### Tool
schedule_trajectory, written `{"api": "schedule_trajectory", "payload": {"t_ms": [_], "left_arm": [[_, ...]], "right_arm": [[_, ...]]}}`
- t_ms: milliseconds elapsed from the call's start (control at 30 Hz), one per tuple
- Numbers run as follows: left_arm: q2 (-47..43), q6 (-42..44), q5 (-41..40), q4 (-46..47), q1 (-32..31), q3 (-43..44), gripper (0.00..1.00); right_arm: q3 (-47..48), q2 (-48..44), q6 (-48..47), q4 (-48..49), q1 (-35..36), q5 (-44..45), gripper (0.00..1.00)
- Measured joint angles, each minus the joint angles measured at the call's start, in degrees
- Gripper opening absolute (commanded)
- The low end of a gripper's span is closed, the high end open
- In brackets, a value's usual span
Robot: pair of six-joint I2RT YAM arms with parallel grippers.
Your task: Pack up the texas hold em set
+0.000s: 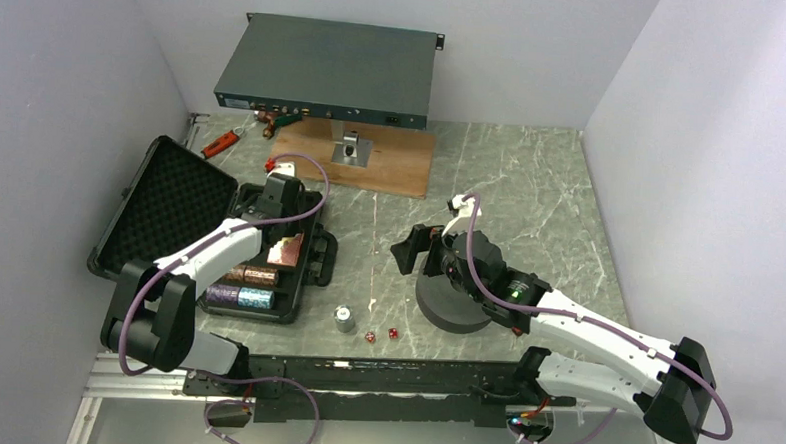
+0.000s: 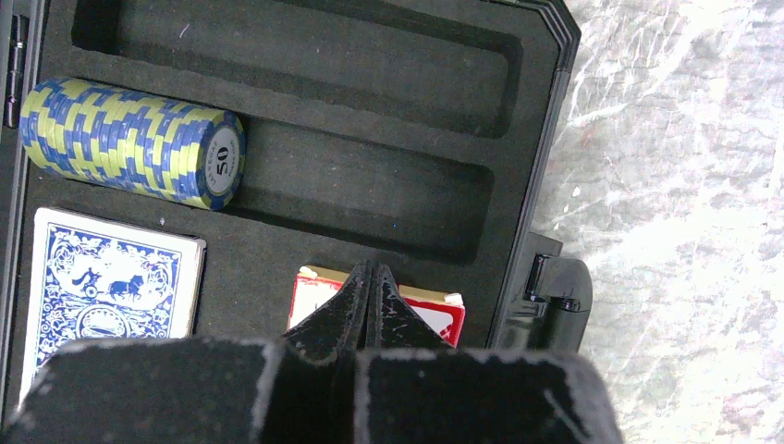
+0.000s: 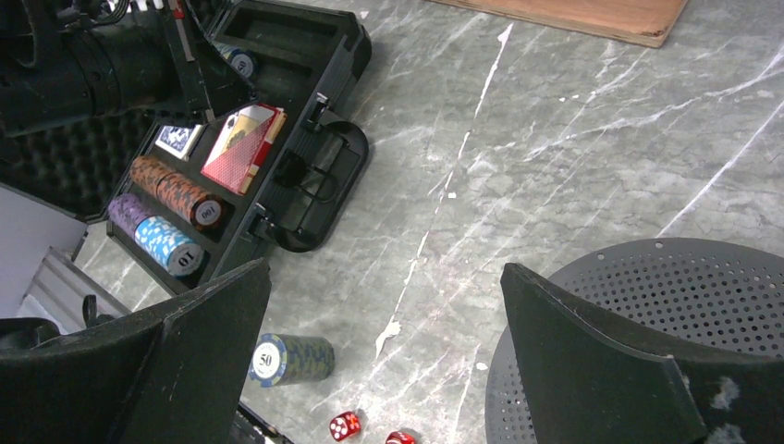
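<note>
The black briefcase [image 1: 164,207] lies open at the left, its foam tray [image 2: 370,176] holding a blue-yellow chip stack [image 2: 139,143], a blue card deck [image 2: 111,287] and a red card deck [image 2: 434,310]. My left gripper [image 2: 372,273] is shut with nothing between its fingers, its tips over the red deck [image 3: 242,146], which sits tilted in its slot. My right gripper [image 3: 385,271] is open above the bare table. Below it lie a loose chip stack [image 3: 291,359] and two red dice [image 3: 345,425]. Orange [image 3: 176,194] and blue [image 3: 171,245] chip stacks fill the tray's near slots.
A dark grey perforated disc [image 3: 684,305] sits under my right wrist. A grey rack-mount box [image 1: 326,69] stands on a wooden board [image 1: 362,151] at the back. A red tool [image 1: 222,143] lies behind the case. Walls close in on both sides.
</note>
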Motion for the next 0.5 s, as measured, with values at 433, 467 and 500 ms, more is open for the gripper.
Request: {"api": "schedule_trajectory", "payload": {"t_ms": [433, 467, 500], "left_arm": [[-3.54, -2.51, -0.70, 2.89, 0.04, -4.15, 0.00], [-4.02, -2.49, -0.66, 2.19, 0.04, -4.22, 0.00], [-4.79, -2.49, -0.55, 0.72, 0.04, -4.26, 0.00]], "right_arm": [[-0.07, 0.00, 0.00, -0.17, -0.20, 0.04, 1.00], [-0.07, 0.00, 0.02, -0.17, -0.20, 0.07, 1.00], [-0.07, 0.00, 0.02, -0.17, -0.22, 0.04, 1.00]]}}
